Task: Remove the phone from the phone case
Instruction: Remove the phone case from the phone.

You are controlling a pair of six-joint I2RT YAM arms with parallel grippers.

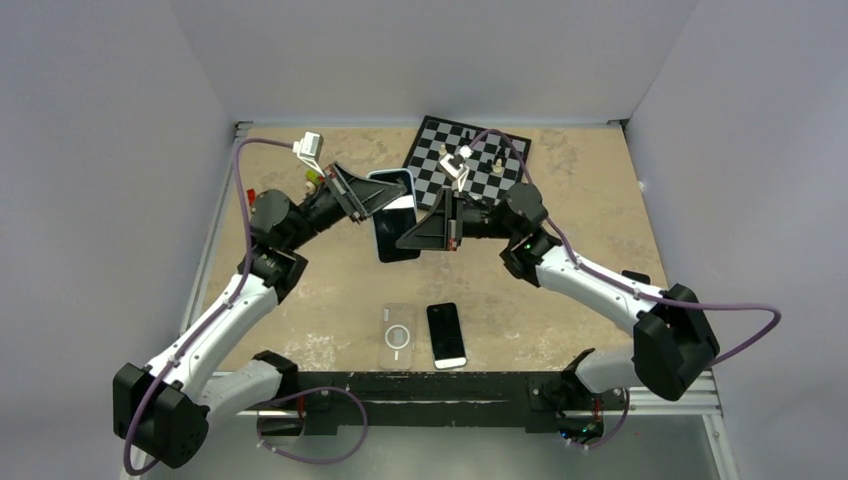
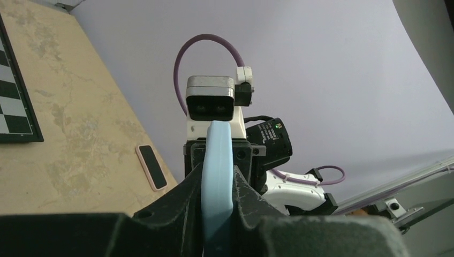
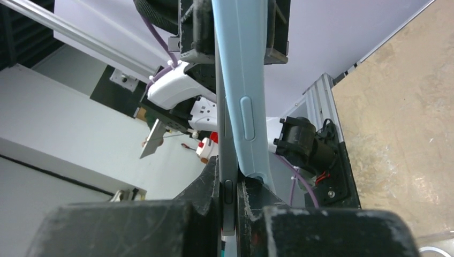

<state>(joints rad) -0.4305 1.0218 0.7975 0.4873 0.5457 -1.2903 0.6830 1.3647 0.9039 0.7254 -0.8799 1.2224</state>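
Observation:
A light blue phone case (image 1: 392, 184) with a dark phone (image 1: 397, 240) partly in it is held in the air between both arms, above the middle of the table. My left gripper (image 1: 368, 196) is shut on the case; in the left wrist view its blue edge (image 2: 217, 176) stands between the fingers. My right gripper (image 1: 428, 230) is shut on the phone. In the right wrist view the grey phone edge (image 3: 228, 184) is pinched between the jaws, and the blue case (image 3: 243, 101) has peeled off it at the near end.
A clear case with a ring (image 1: 398, 337) and a black phone (image 1: 446, 335) lie near the front edge. A chessboard (image 1: 500, 185) with a few pieces lies at the back. A pink-cased phone (image 2: 151, 167) lies on the table by the right wall.

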